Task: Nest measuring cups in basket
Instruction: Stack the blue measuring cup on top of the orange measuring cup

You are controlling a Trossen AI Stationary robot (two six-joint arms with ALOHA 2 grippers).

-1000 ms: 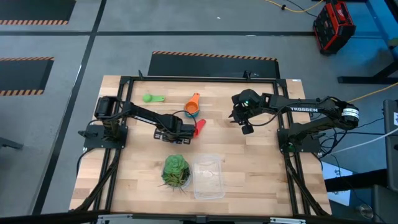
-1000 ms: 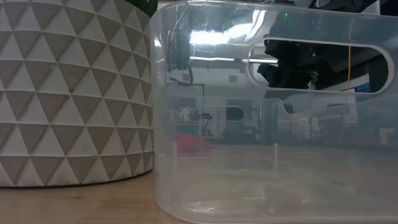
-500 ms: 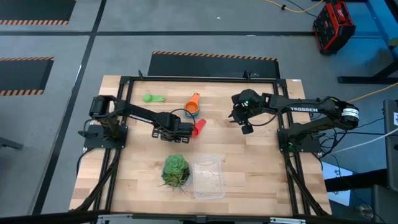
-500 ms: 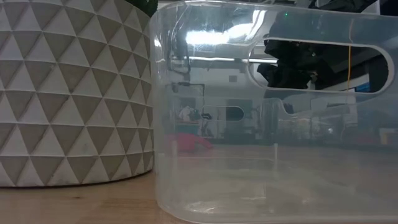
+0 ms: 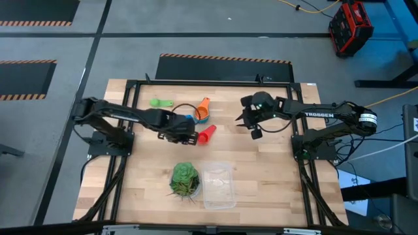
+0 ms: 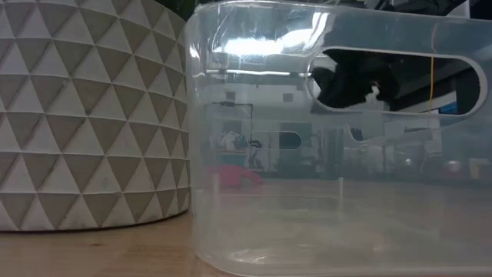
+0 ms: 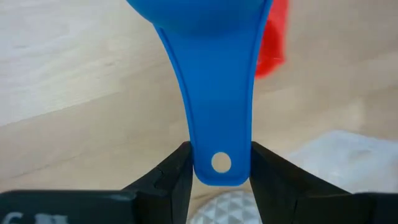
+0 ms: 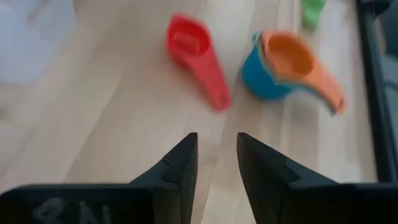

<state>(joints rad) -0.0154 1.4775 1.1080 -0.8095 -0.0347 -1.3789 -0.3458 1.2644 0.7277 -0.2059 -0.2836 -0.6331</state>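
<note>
Left claw (image 7: 219, 171) tight on blue cup (image 7: 214, 93); right claw (image 8: 214, 163) ajar, seemingly empty; "TROSSEN" arm (image 5: 318, 115).

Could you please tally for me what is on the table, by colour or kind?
Green cup: 1
Orange cup: 1
Red cup: 1
Blue cup: at least 1, handle in the left gripper; blue also shows under the orange, perhaps the same one
Basket: 1
Potted plant: 1
Total: at least 6
</note>
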